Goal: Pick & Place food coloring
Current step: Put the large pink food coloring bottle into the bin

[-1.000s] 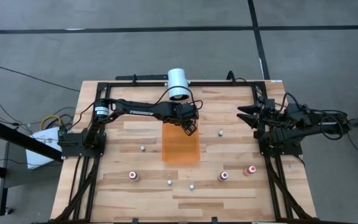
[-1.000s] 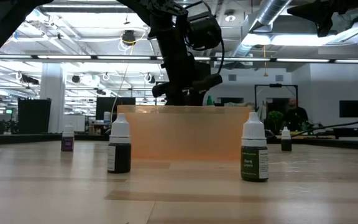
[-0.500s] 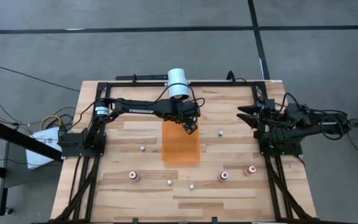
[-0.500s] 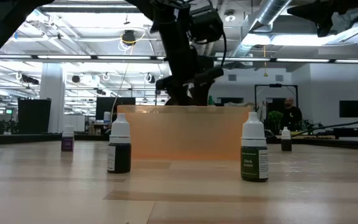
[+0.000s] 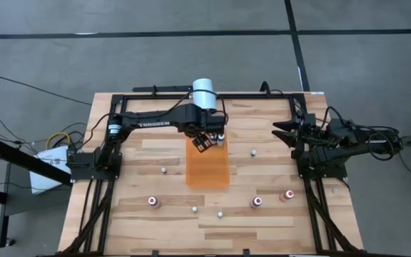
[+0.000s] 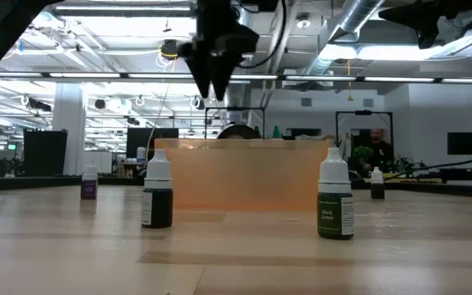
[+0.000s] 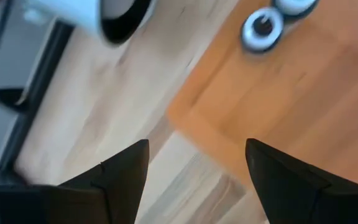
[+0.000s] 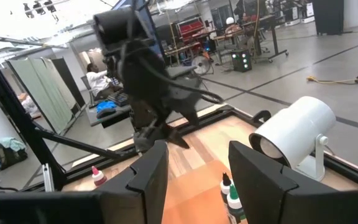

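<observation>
Two food coloring bottles [image 5: 220, 140] stand in the far end of the orange bin [image 5: 207, 168]; seven more sit scattered on the table [image 5: 141, 157], so most work is left. My left claw [image 5: 204, 142] hovers above the bin's far edge, fingers wide, holding nothing. White cylinder [image 5: 204, 93] close behind, frame rail beyond. Right claw [image 5: 282, 130] parked at the right side, fingers apart.

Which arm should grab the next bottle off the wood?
Left. Its open gripper hangs above the orange bin, mid-table. The right gripper sits parked at the table's right edge.
</observation>
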`<act>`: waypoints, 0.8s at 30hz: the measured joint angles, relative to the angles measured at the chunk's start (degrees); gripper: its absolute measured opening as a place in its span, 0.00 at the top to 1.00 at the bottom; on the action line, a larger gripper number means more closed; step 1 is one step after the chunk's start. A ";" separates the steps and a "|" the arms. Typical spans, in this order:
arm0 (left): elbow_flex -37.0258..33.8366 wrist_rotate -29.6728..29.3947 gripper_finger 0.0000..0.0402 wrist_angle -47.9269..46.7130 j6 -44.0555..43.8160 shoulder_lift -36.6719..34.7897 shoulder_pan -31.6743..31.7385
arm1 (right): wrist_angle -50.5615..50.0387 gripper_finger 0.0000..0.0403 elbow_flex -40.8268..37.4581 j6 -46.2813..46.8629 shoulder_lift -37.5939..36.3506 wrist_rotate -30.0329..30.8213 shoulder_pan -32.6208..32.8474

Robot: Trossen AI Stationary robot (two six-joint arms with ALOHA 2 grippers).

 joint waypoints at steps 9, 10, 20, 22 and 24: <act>0.29 -0.03 0.35 -1.71 -5.51 -2.93 -5.98 | 0.00 0.60 0.00 -0.01 -0.01 0.00 0.00; 0.26 0.10 0.35 -1.57 -6.33 -3.27 -6.41 | -0.01 0.60 0.00 0.00 -0.02 0.00 0.00; -4.03 4.28 0.35 -1.66 -22.03 -10.95 -12.99 | 0.00 0.61 0.00 -0.01 0.00 -0.01 0.00; -7.45 4.42 0.35 -1.57 -26.99 -13.19 -14.79 | 0.00 0.62 0.00 0.00 0.00 -0.02 0.00; -11.58 4.52 0.35 -1.72 -32.57 -15.24 -16.85 | 0.00 0.62 0.00 0.00 -0.01 -0.02 0.00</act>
